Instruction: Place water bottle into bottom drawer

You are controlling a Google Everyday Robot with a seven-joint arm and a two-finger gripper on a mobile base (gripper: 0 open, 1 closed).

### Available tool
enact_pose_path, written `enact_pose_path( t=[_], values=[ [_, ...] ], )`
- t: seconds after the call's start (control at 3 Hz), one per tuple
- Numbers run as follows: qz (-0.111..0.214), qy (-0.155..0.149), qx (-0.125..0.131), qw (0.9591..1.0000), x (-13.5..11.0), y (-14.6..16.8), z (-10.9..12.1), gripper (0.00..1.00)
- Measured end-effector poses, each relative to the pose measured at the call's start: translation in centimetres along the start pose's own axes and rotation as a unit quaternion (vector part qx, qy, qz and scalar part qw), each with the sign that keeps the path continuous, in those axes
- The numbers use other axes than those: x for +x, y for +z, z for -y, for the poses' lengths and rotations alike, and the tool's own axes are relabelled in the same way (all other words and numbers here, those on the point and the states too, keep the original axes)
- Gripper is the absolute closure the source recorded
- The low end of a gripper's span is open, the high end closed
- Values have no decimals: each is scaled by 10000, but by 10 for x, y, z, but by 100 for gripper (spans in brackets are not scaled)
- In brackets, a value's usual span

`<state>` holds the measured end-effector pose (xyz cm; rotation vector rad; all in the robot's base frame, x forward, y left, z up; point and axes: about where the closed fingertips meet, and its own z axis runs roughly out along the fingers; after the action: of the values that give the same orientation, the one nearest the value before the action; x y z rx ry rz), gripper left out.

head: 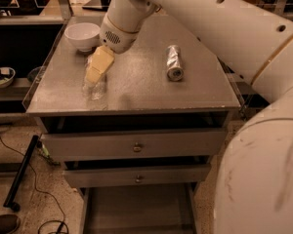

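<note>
**Gripper Low Over the Bottle at the Counter's Left Side**

The gripper [94, 75] sat at the left of the grey counter [141, 89], its cream-coloured tip angled down and to the left from the round white wrist. It reached low over the water bottle [98, 89], which rested on the counter near the left edge, partly covered by the tip. Whether the jaws were spread, pressed together or pinching the bottle could not be told from this angle.

A white bowl [81, 35] stood on the counter in the upper left of the frame, just behind the gripper. A silver can [174, 62] lay on its side right of centre, well apart from the bottle. The white arm [219, 28] swept in from the upper right, and the robot's body filled the lower right corner.

Below the counter, the two upper drawers [136, 146] each showed a small round knob and stood slightly pulled out. The bottom drawer [136, 209] stood open at the bottom centre of the frame, its flat grey floor showing. A black cable [36, 189] trailed over the speckled floor at lower left.
</note>
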<state>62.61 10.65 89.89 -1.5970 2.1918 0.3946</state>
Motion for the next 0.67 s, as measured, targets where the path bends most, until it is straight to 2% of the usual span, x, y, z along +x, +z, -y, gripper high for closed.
enact_pose_path(
  t=[0.33,0.67],
  values=[
    [47,-4,-77,10000,-1,9,1,0],
    [88,-105,-315,9994,-16,29,-4,0]
  ],
)
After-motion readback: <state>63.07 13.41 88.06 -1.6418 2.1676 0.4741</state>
